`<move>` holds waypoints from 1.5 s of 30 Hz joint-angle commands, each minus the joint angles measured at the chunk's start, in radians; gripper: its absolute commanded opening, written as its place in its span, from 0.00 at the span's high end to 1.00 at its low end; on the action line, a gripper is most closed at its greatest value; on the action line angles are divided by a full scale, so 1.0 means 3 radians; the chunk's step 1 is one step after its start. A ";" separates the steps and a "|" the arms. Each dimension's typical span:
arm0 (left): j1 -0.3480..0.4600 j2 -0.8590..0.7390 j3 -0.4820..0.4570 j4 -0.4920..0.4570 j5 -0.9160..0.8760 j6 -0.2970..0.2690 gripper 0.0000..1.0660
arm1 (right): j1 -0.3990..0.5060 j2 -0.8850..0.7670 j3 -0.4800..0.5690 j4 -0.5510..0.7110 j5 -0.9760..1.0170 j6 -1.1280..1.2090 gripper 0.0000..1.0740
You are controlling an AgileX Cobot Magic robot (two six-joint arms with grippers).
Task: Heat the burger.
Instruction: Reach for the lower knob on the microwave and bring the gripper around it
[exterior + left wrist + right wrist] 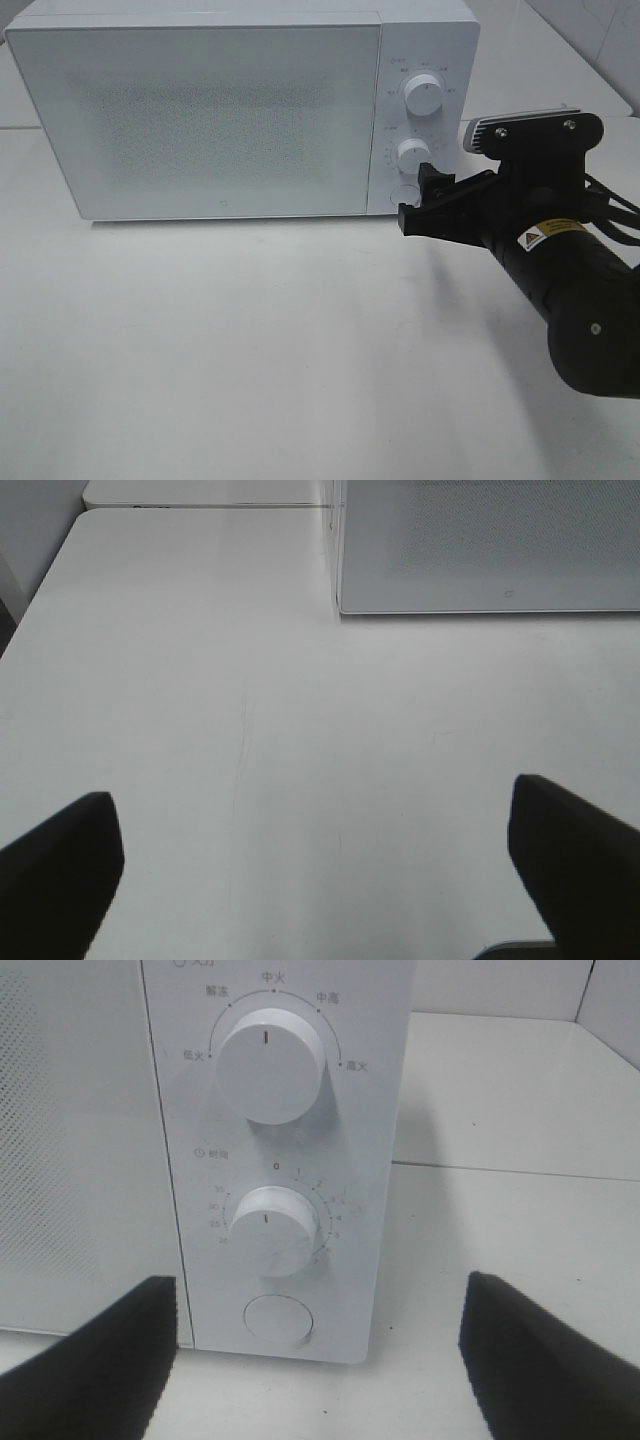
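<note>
The burger is out of view in every frame. A white microwave [200,110] stands at the back of the table with its door shut. My right gripper [418,198] is open, its fingers close in front of the lower part of the control panel. In the right wrist view the gripper [317,1285] frames the lower timer knob [272,1230] and the round button [277,1318], touching neither. My left gripper [310,800] is open over bare table, with nothing between its fingers. The left arm does not show in the exterior high view.
The panel's upper power knob [424,95] sits above the timer knob [411,155]. White table [250,340] stretches in front of the microwave. The microwave's lower left corner [345,605] appears in the left wrist view. A wall lies behind.
</note>
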 commanded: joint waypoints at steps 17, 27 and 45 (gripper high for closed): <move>0.0013 -0.0087 0.0003 -0.0003 -0.0037 -0.0020 0.06 | 0.0000 0.0667 -0.0747 0.0123 -0.0627 -0.0050 0.30; 0.0013 -0.0087 0.0003 -0.0003 -0.0037 -0.0020 0.06 | -0.0100 0.0953 -0.1100 0.0113 -0.0520 -0.0047 0.30; 0.0013 -0.0087 0.0003 -0.0003 -0.0037 -0.0020 0.06 | -0.0233 0.1157 -0.1357 0.0277 -0.0480 -0.0027 0.30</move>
